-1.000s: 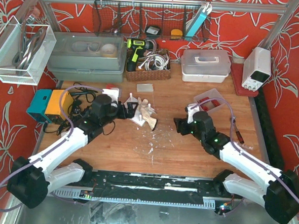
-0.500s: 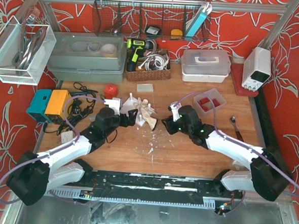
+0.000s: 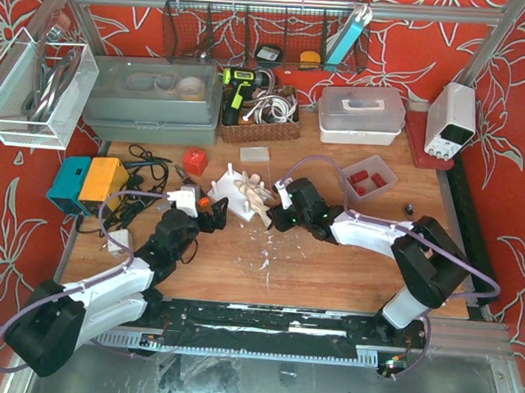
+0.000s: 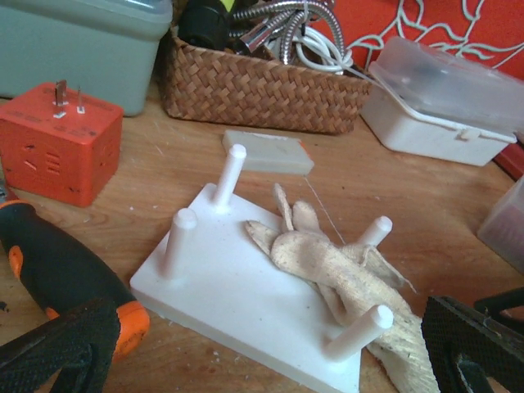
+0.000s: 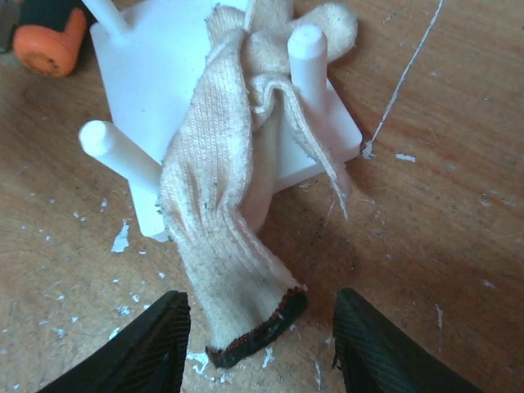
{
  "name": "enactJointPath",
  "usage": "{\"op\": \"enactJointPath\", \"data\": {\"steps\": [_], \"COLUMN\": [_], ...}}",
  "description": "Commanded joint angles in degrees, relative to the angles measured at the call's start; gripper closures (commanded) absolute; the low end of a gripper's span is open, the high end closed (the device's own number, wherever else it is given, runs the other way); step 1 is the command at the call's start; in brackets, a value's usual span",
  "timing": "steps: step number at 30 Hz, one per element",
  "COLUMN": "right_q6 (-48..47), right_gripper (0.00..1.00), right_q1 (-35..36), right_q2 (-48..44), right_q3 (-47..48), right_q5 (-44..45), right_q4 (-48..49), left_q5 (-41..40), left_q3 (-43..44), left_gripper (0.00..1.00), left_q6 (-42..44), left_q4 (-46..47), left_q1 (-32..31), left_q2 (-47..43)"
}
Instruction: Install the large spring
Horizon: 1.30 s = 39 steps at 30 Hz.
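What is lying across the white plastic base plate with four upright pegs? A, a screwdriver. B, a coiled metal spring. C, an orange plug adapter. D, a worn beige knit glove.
D: the worn beige knit glove drapes over the white plastic base plate between its pegs, cuff resting on the wooden table.

Four pegs [image 4: 228, 168], one white plate [image 4: 246, 303], one glove [image 4: 327, 266] (cream knit), one orange adapter [image 4: 53, 139].

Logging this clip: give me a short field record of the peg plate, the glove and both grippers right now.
peg plate: white, four pegs
glove: draped across the plate, cuff end on the table
right gripper: open, straddling the cuff, no contact
left gripper: open, facing the plate
red springs: in the clear bin
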Motion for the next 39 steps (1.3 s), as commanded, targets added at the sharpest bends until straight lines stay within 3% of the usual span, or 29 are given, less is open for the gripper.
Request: {"op": "enactJointPath", "data": {"steps": [1, 10, 13, 23, 33, 39], "right_q6": [-1.3, -2.4, -2.8, -4.3, -4.6, -3.6], "right_gripper": [0.48, 0.48, 0.52, 1.00, 1.00, 1.00], "right_q1": [0.2, 0.3, 0.4, 0.4, 0.3, 0.2], "right_q2": [3.8, 10.0, 10.8, 6.0, -5.7, -13.3], "right_q3": [3.1, 6.2, 6.7, 6.2, 4.9, 6.9], "right_q5": [-1.3, -2.8, -3.2, -1.6, 0.3, 13.2], "right_q4": [1.0, 0.9, 0.9, -2.0, -5.6, -8.8], "left_q5": [-2.0, -1.5, -1.5, -1.3, -1.0, 0.3], "left_q3": [-0.2, 0.0, -0.1, -0.2, 0.1, 0.2], "left_gripper": [0.00, 0.00, 0.00, 0.00, 0.00, 0.00], "left_q6": [0.9, 1.9, 1.9, 2.1, 2.0, 2.0], "left_q4": [4.3, 4.5, 4.5, 4.5, 4.0, 3.8], "left_q1": [0.3, 0.3, 0.3, 0.3, 0.4, 0.3], "left_q2": [-1.3, -1.3, -1.4, -1.9, -2.1, -2.4]}}
